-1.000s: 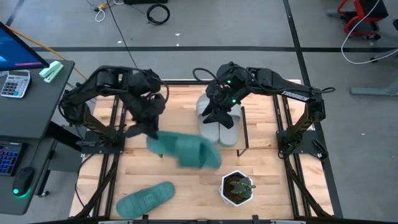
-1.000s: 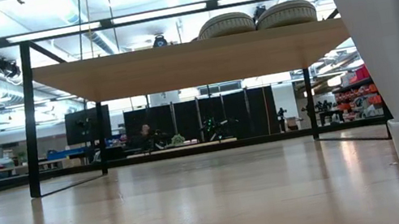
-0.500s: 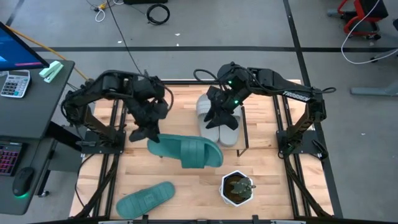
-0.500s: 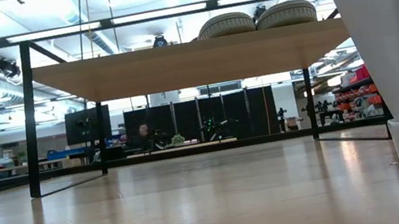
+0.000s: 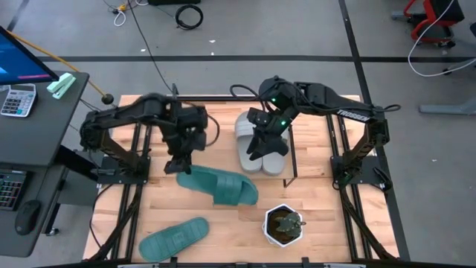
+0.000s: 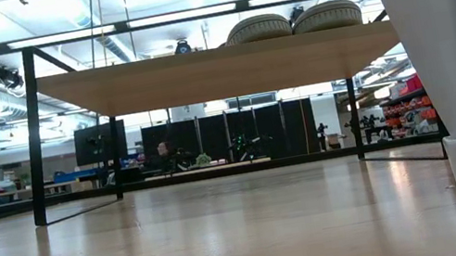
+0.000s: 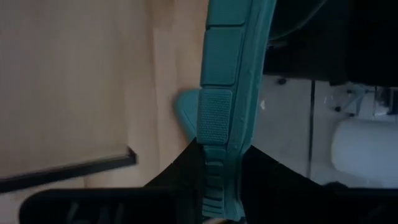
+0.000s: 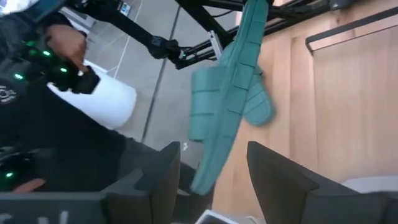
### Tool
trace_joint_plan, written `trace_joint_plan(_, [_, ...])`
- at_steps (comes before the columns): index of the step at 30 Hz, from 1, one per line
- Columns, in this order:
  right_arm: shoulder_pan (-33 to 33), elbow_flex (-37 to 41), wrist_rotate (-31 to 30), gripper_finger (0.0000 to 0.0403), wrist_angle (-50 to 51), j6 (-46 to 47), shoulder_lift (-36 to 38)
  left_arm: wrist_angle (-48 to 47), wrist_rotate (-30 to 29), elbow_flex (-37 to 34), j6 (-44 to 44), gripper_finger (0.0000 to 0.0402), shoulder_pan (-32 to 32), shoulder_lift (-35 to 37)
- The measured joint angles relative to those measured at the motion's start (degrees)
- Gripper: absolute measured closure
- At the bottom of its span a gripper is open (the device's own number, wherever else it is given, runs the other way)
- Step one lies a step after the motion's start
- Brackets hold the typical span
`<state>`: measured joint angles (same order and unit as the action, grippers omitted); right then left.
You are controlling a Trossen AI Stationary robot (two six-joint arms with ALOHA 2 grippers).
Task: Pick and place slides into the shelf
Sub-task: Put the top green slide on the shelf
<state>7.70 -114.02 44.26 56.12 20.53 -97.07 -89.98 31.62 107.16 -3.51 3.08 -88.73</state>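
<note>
Two grey slides (image 5: 262, 146) atop the shelf (image 6: 218, 70)

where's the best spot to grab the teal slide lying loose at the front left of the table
Probably across one long side edge of the sole, near the heel end, coming straight down from above. The loose teal slide lies flat and strap-up on the table, so its thin rim is the narrowest part for the jaws. The left gripper is nearest but holds the other teal slide. The potted plant stands clear.
</note>
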Motion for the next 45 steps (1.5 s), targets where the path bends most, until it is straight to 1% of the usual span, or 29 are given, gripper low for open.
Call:
trace_joint_plan(5, [-0.59, -0.02, -0.44, 0.0209, -0.29, -0.96, -0.99, 0.03, 0.55, 4.54, 3.1, 0.0328, 8.18, 1.46])
trace_joint_plan(8, [-0.78, -0.04, -0.47, 0.0209, -0.57, -1.13, -1.21, -0.45, 3.37, 5.68, 4.84, 0.0328, 13.33, 1.96])
trace_joint_plan(11, [-0.78, -0.05, -0.63, 0.0209, -0.82, -2.23, -1.23, -0.4, 7.71, 5.56, 5.78, 0.0328, 17.24, 2.49])
trace_joint_plan(13, [-0.59, -0.07, -0.75, 0.0209, -0.59, -2.4, -1.06, -0.24, 10.45, 4.03, 6.43, 0.0328, 18.52, 2.52])
trace_joint_plan(17, [0.17, -0.13, -0.35, 0.0209, -0.29, -2.55, -0.23, 0.3, 15.76, 0.16, 11.11, 0.0328, 18.9, 2.38])
trace_joint_plan(21, [0.44, -0.15, -0.3, 0.0209, -0.37, -2.49, 0.34, 0.53, 16.54, -3.43, 14.76, 0.0328, 19.73, 2.38])
trace_joint_plan(23, [0.4, -0.15, 0.47, 0.0209, -0.22, -1.86, 0.3, 0.35, 15.7, -4.41, 15.25, 0.0328, 20.36, 2.38])
trace_joint_plan(25, [0.17, -0.15, 1.18, 0.0209, -0.24, -1.42, 0.34, 0.12, 13.64, -4.42, 15.52, 0.0329, 20.67, 2.38])
trace_joint_plan(32, [0.72, -0.09, 1.19, 0.0209, -1.5, -0.58, 0.36, 0.12, 7.66, -3.96, 14.92, 0.033, 19.5, 2.89])
trace_joint_plan(34, [0.93, -0.09, 1.47, 0.0209, -2.31, -0.01, 0.17, -0.18, 6.74, -3.98, 15.07, 0.033, 19.31, 2.8])
trace_joint_plan(38, [0.94, -0.09, 1.53, 0.0209, -2.76, 0.07, -0.2, -0.12, 2.65, -4.0, 14.91, 0.0331, 19.34, 2.75])
trace_joint_plan(41, [2.31, -0.09, 1.4, 0.0209, -4.46, 0.38, -0.16, -0.08, 2.37, -4.0, 15.53, 0.0331, 19.35, 2.73])
trace_joint_plan(45, [3.75, -0.09, -0.7, 0.0209, -7.47, -0.55, -0.29, -0.1, 3.04, -4.0, 15.97, 0.0332, 19.03, 2.73])
